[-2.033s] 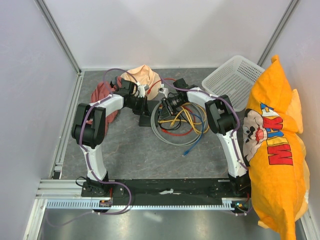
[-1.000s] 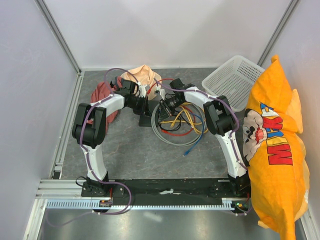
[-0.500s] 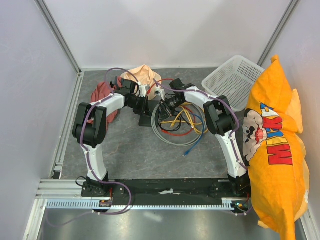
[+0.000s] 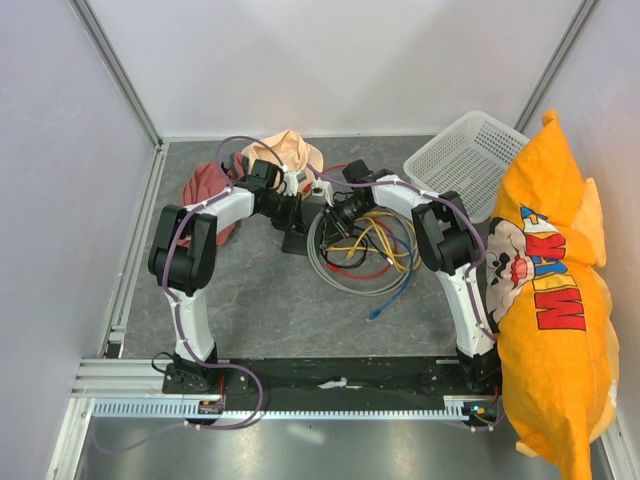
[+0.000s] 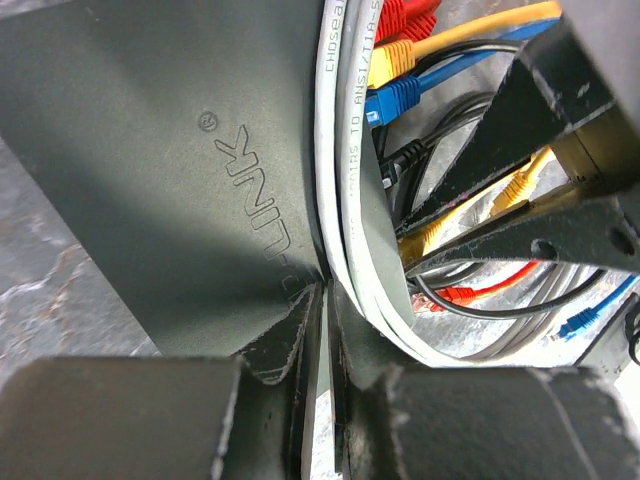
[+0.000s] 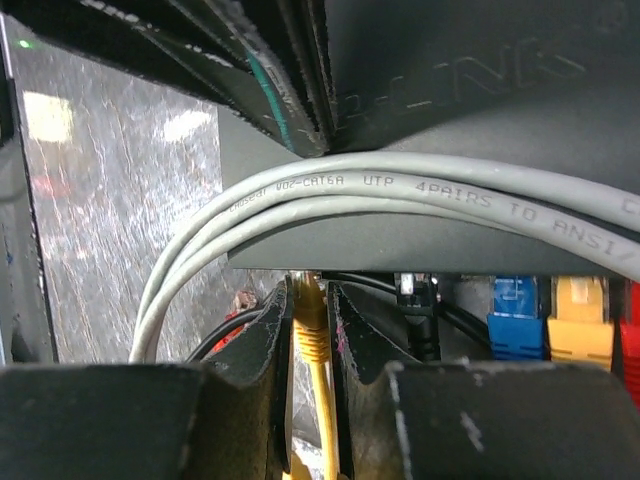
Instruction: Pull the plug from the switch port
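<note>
Switch with "TP-Link" logo

from above, the switch is mostly covered by both wrists and its ports are out of sight. in the left wrist view it runs off the top and left edges, and the start of its raised lettering is lost near the left jaws. in the right wrist view the yellow plug has its tip in shadow, so whether it is seated cannot be told. the red plug is cut by the right edge.
</note>
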Tool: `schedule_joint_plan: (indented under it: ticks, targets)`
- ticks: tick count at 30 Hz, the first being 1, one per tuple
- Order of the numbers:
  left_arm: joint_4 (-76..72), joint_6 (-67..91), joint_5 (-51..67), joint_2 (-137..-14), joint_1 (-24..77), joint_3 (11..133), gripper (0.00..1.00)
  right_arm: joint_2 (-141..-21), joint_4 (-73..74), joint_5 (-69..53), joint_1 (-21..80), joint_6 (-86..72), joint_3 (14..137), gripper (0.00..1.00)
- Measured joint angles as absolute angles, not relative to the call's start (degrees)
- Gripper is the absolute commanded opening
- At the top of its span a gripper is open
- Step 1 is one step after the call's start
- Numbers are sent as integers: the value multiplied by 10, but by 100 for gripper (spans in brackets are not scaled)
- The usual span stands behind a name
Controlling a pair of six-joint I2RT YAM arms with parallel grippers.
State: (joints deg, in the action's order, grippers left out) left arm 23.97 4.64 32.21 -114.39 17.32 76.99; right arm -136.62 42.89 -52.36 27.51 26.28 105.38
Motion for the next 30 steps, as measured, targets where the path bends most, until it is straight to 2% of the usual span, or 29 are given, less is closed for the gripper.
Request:
schedule_joint_plan:
  ticks: [10, 20, 30]
  targets:
    - [245, 47, 321, -1148, 181, 776, 8, -1359, 450, -521, 274, 308, 1048, 2]
    - [256, 47, 314, -1151, 184, 784, 7, -1378, 685, -516, 271, 514, 1084, 1]
    - [256, 47, 311, -1151, 185, 784, 7, -1334, 736, -499, 240, 573, 1055, 1]
